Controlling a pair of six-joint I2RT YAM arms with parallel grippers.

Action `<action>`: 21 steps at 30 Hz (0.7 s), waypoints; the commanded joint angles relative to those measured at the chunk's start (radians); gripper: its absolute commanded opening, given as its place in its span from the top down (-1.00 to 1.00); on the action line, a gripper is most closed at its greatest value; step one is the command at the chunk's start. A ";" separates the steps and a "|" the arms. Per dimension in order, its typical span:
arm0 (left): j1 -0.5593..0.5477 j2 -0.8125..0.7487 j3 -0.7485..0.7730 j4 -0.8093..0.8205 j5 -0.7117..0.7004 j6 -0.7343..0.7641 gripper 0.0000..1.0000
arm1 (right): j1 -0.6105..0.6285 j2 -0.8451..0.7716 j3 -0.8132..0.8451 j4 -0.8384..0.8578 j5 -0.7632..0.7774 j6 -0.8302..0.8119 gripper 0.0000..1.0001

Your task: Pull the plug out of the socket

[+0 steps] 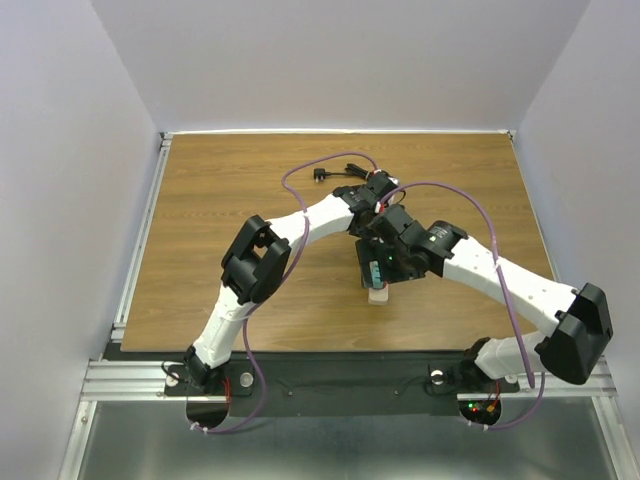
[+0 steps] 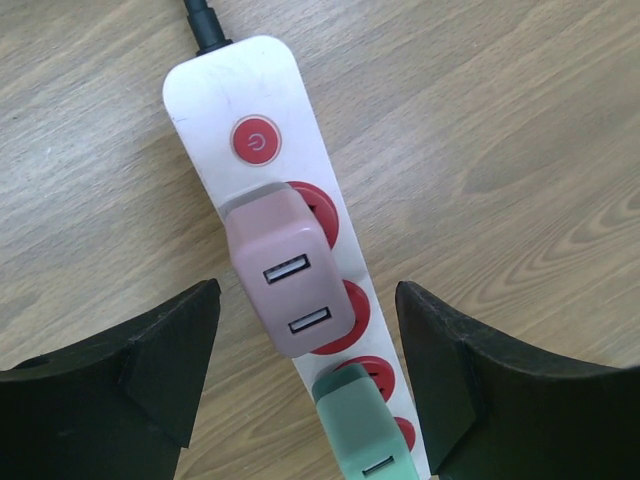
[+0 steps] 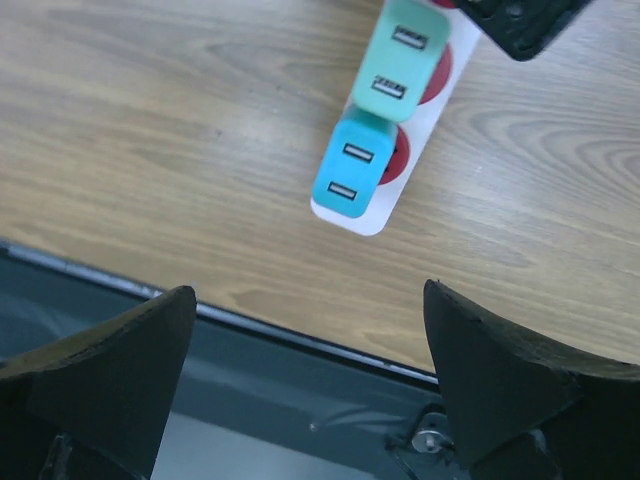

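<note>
Left gripper (image 2: 306, 305): hangs open astride pink plastic block plug (image 2: 285, 270), gripping nothing. Right gripper (image 3: 308, 292): open, empty. Long beige plastic power-strip socket (image 2: 240, 95): lies mid-table, long axis near-to-far, end with black cord (image 2: 205, 25) pointing away from bases. Risks lifting the unrestrained strip with the plug, or snagging adjacent green plug (image 2: 362, 435).

One socket (image 2: 205, 95) is counted; on it are seen one pink plug (image 2: 290, 275), one green plug (image 3: 400, 60), one blue plug (image 3: 352, 170) and one button (image 2: 256, 141).

The beige socket (image 2: 225, 90) lies flat on the worktop (image 2: 500, 150); pink plug (image 2: 290, 285), green plug (image 3: 400, 60) and blue plug (image 3: 352, 165) sit in it.
</note>
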 commanded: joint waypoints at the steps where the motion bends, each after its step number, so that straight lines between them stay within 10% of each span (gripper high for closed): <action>1: -0.007 0.003 0.003 0.036 0.015 -0.028 -0.61 | 0.059 -0.012 0.020 0.048 0.088 0.062 -1.00; 10: -0.007 0.068 -0.006 0.057 0.048 -0.043 0.06 | 0.113 -0.056 -0.020 0.049 0.185 0.164 -1.00; 21: -0.007 0.033 -0.124 0.120 0.065 -0.080 0.41 | 0.113 -0.217 -0.046 0.045 0.248 0.187 -1.00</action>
